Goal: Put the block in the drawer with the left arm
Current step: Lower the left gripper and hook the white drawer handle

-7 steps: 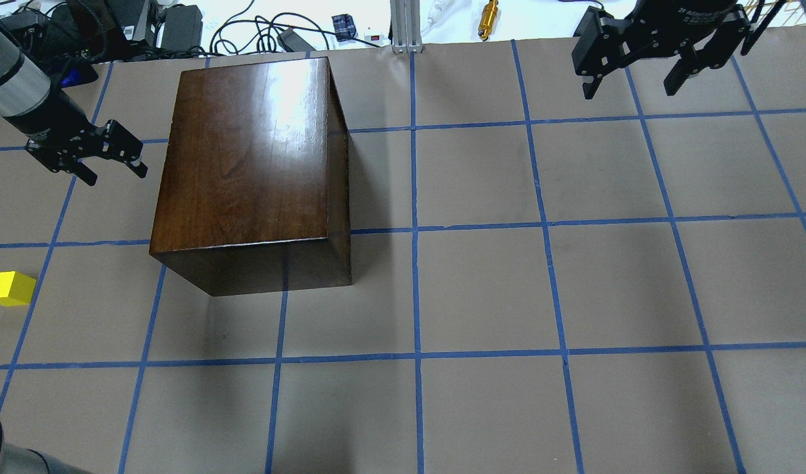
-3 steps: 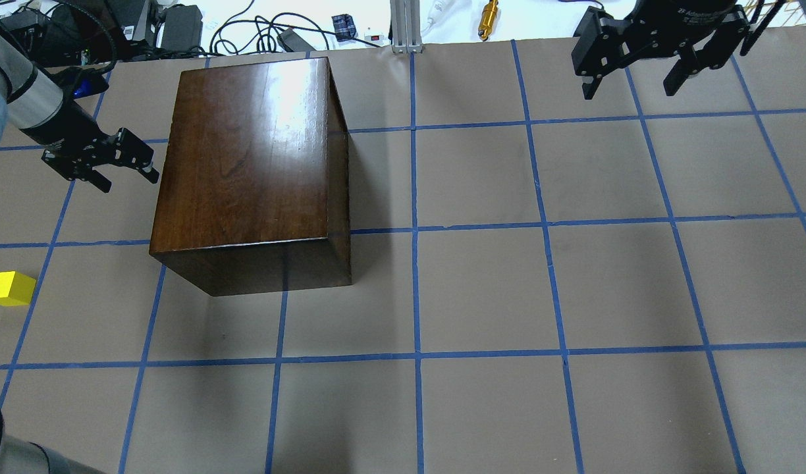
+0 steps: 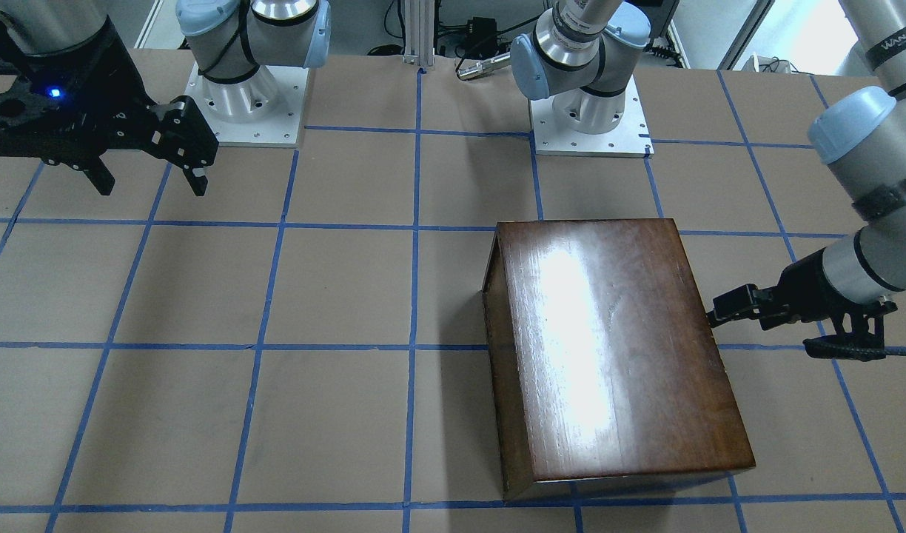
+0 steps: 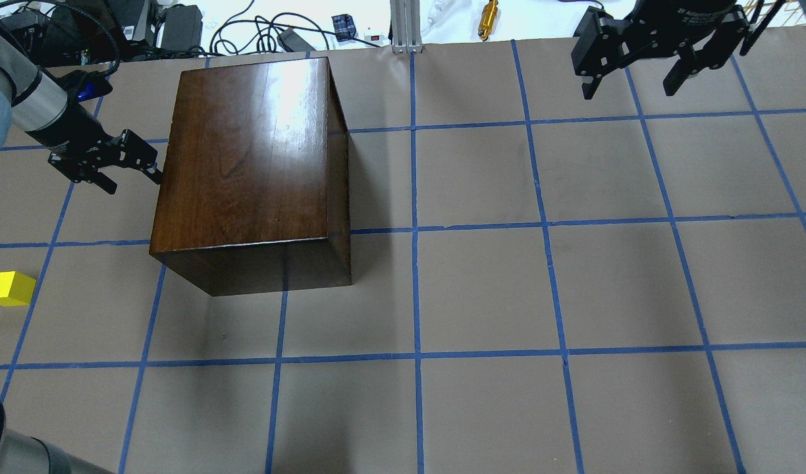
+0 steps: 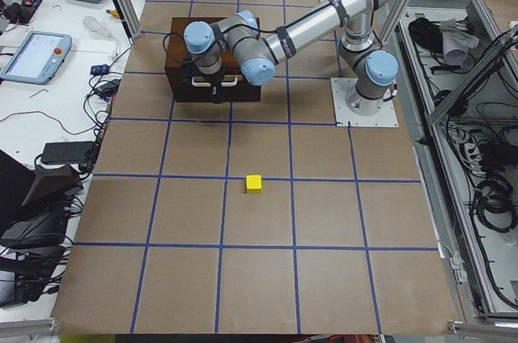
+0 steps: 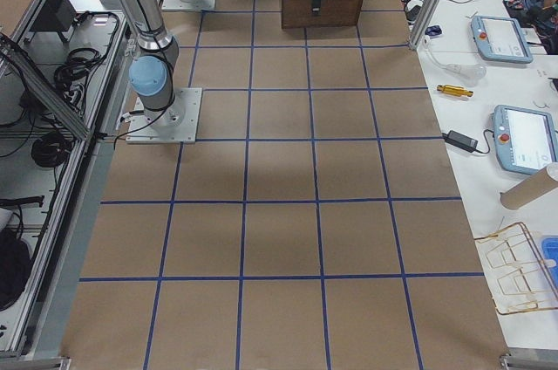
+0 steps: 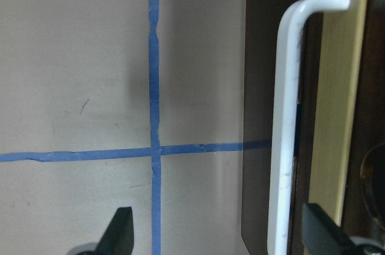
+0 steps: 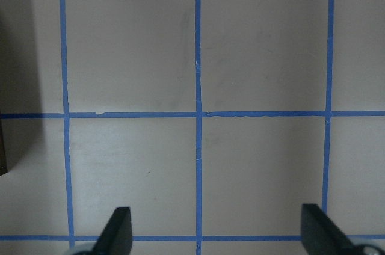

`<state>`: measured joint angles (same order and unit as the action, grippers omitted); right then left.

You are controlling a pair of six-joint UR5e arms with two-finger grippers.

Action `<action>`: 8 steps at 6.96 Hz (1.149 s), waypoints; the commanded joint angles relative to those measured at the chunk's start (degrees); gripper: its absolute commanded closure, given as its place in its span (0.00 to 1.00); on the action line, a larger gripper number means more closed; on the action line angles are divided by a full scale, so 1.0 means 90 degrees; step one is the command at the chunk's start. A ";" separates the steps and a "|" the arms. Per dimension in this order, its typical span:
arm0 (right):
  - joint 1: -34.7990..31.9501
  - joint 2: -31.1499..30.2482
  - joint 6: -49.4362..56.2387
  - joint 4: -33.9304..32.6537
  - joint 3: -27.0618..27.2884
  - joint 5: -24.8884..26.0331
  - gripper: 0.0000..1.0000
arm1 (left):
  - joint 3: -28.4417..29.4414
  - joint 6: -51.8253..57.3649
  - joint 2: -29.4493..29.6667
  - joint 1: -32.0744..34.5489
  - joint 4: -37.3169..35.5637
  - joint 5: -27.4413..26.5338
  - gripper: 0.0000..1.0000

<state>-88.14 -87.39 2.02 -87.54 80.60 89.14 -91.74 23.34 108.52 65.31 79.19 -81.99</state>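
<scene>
The yellow block (image 4: pixel 8 288) lies on the table at the left edge, in front of and apart from the left gripper; it also shows in the exterior left view (image 5: pixel 254 184). The dark-brown cabinet (image 4: pixel 245 151) stands left of centre. Its drawer is shut: the left wrist view shows the dark front panel (image 7: pixel 264 86) with a white handle (image 7: pixel 283 135). My left gripper (image 4: pixel 132 181) is open and empty, close against the cabinet's left side, with the handle between its fingers (image 7: pixel 120 231) in the wrist view. My right gripper (image 4: pixel 633 82) is open and empty, high at the far right.
Cables, power bricks, a gold cylinder (image 4: pixel 488 20) and an aluminium post (image 4: pixel 403 26) lie beyond the table's far edge. The two arm bases (image 3: pixel 246 96) stand on the robot's side. Blue tape lines grid the brown table (image 4: pixel 482 289).
My left gripper has moved right and slightly toward the robot, up to the cabinet's left side. The block, the cabinet and the right arm have not moved.
</scene>
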 commanded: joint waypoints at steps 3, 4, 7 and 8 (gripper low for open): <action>-0.0002 0.0003 0.0000 0.0000 0.0000 -0.0002 0.00 | 0.0018 -0.0015 0.0188 -0.0001 -0.0010 0.0173 0.00; 0.0008 0.0003 0.0000 0.0000 0.0000 -0.0002 0.00 | 0.0008 -0.0015 0.0188 -0.0001 -0.0010 0.0174 0.00; 0.0008 0.0003 0.0000 0.0000 0.0000 0.0008 0.00 | -0.0002 -0.0005 0.0247 -0.0001 -0.0068 0.0174 0.00; 0.0008 0.0003 0.0000 0.0000 0.0000 0.0008 0.00 | -0.0002 -0.0005 0.0295 -0.0001 -0.0098 0.0174 0.00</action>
<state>-88.10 -87.37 2.02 -87.54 80.60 89.19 -91.75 23.28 110.71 65.30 78.65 -80.40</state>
